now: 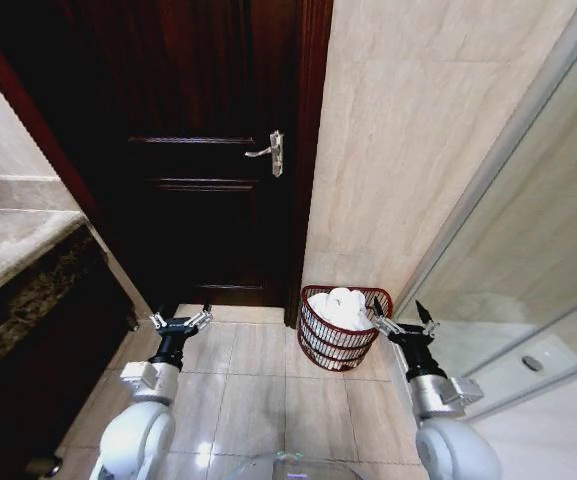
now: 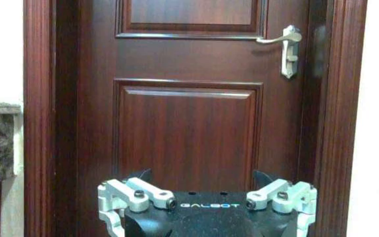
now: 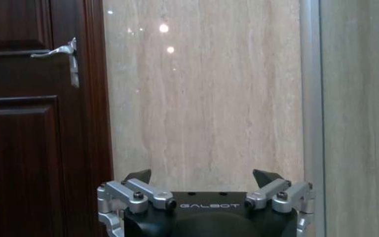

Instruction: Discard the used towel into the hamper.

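The hamper (image 1: 333, 352), a dark reddish-brown wire basket, stands on the tiled floor against the beige wall, right of the door. White towel (image 1: 336, 306) lies rolled and bunched inside it, filling the top. My right gripper (image 1: 403, 318) hangs open and empty just right of the hamper's rim; in the right wrist view it (image 3: 203, 175) faces the beige wall. My left gripper (image 1: 180, 321) is open and empty too, low over the floor to the left, and in the left wrist view it (image 2: 203, 175) points at the door.
A dark wooden door (image 1: 208, 150) with a silver lever handle (image 1: 271, 152) is shut straight ahead. A stone counter (image 1: 13, 245) runs along the left. A glass shower partition (image 1: 513, 250) closes off the right. Tiled floor (image 1: 253, 385) lies between the arms.
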